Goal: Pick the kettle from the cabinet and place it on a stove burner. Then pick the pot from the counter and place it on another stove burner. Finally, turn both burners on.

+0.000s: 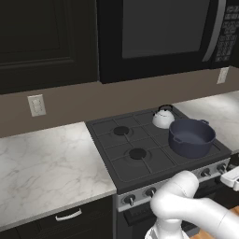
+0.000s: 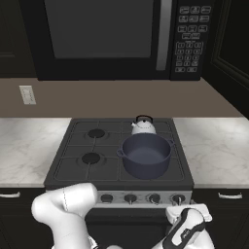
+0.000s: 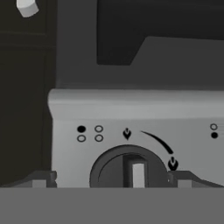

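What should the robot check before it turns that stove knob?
1. Kettle on a back burner: ok.
2. Pot on the front burner, in front of the kettle: ok.
3. Gripper jaws open, one on each side of the knob: ok.
4. Knob centred between the finger tips: not yet, it sits nearer the right one.
5. Knob belongs to a burner under the pot or kettle: cannot tell.
6. Any flame lit yet: cannot tell.
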Controlling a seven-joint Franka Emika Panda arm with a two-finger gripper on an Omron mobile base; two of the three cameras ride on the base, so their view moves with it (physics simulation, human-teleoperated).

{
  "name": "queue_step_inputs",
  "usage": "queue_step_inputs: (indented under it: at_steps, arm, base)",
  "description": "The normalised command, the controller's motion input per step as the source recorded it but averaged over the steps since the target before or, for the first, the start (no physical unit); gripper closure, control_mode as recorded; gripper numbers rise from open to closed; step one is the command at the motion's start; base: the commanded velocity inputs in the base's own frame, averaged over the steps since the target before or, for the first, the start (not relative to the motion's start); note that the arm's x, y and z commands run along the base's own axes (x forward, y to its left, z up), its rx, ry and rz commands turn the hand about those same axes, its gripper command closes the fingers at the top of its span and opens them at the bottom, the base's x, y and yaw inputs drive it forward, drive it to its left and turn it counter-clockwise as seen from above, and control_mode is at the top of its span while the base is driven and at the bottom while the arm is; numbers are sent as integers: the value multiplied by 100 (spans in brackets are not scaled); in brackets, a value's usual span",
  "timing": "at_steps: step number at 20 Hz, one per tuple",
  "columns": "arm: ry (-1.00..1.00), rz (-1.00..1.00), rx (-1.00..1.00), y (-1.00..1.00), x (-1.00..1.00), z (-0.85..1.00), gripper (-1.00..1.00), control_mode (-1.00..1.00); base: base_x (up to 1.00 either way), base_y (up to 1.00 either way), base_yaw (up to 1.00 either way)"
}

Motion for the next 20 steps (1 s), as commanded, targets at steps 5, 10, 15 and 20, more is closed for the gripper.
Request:
queue_step_inputs:
  at_steps: [5, 10, 15, 20]
  arm:
    - [-6, 0, 0, 0, -11, 1, -100, -100]
    - [-2, 0, 0, 4, 0, 1, -100, -100]
    - [0, 0, 0, 8, 6, 0, -100, -100]
    - [0, 0, 0, 3, 13, 0, -100, -100]
  base:
    - [0, 0, 0]
    - [0, 0, 0]
    - [0, 0, 0]
    - [0, 0, 0]
